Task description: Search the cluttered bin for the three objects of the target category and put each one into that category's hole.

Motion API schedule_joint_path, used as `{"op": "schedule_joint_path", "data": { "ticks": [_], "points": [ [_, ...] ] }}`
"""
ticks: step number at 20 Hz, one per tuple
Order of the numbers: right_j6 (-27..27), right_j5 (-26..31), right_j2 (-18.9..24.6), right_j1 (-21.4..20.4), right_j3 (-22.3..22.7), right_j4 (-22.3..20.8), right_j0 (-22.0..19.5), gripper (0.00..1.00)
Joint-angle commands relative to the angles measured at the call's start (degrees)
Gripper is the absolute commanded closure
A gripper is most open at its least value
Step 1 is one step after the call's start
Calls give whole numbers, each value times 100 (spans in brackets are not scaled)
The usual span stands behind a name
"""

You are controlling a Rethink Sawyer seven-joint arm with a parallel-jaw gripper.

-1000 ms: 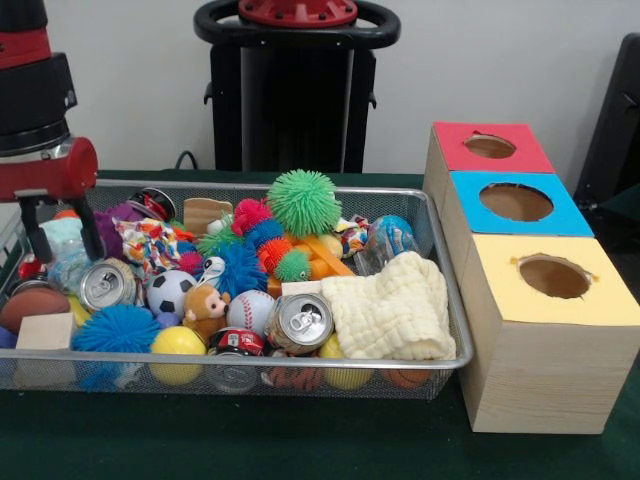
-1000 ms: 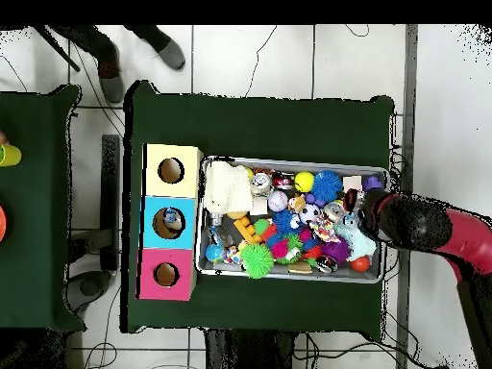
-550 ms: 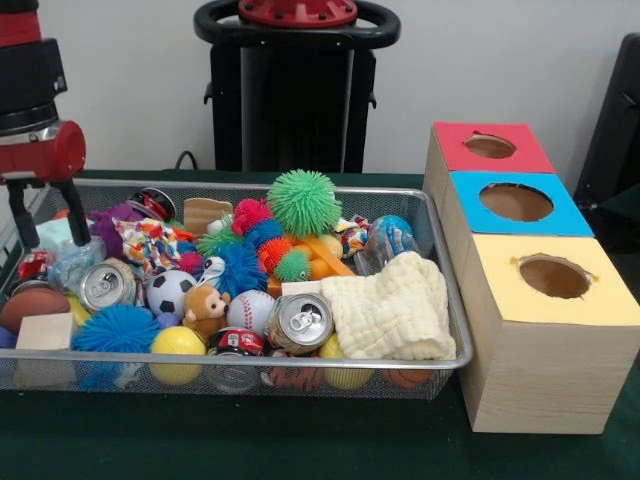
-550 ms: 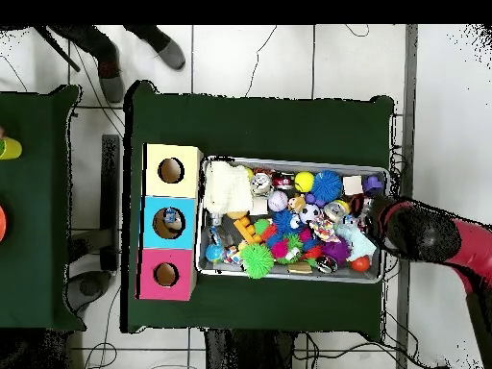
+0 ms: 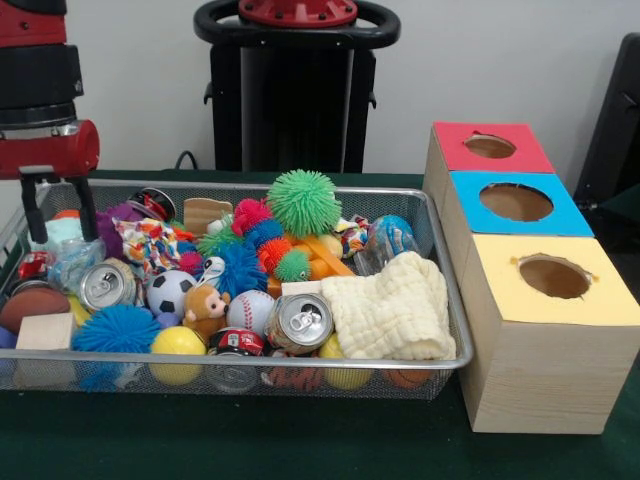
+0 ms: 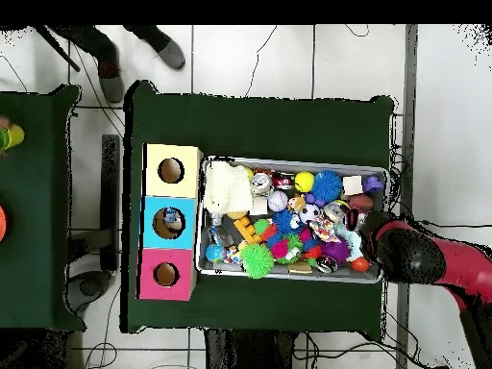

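Pincer (image 5: 58,210): you see its fingers apart, holding nothing, above the bin's (image 5: 440,300) left end | cans (image 5: 299,322) lie at the bin's near side | boxes (image 5: 545,330) with holes stand right of the bin, on the surface.

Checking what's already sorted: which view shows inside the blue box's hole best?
Overhead view. It looks straight down the blue box's hole and shows something lying inside. The front view catches the hole at a slant, showing only its inner wall, not the contents.
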Motion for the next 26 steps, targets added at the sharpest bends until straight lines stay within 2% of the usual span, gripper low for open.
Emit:
{"op": "schedule_joint_path", "data": {
  "ticks": [1,5,11,17,22,26],
  "points": [
    [37,-286,-442,202,373,-441,228,0],
    [-23,-296,-511,211,409,-476,203,0],
    [-173,-451,-586,653,213,-659,189,0],
    [-303,-573,-569,765,311,-772,12,0],
    [-471,-665,-514,1072,191,-893,-152,0],
    [-536,-549,-450,1047,175,-820,-200,0]
  ]
}}
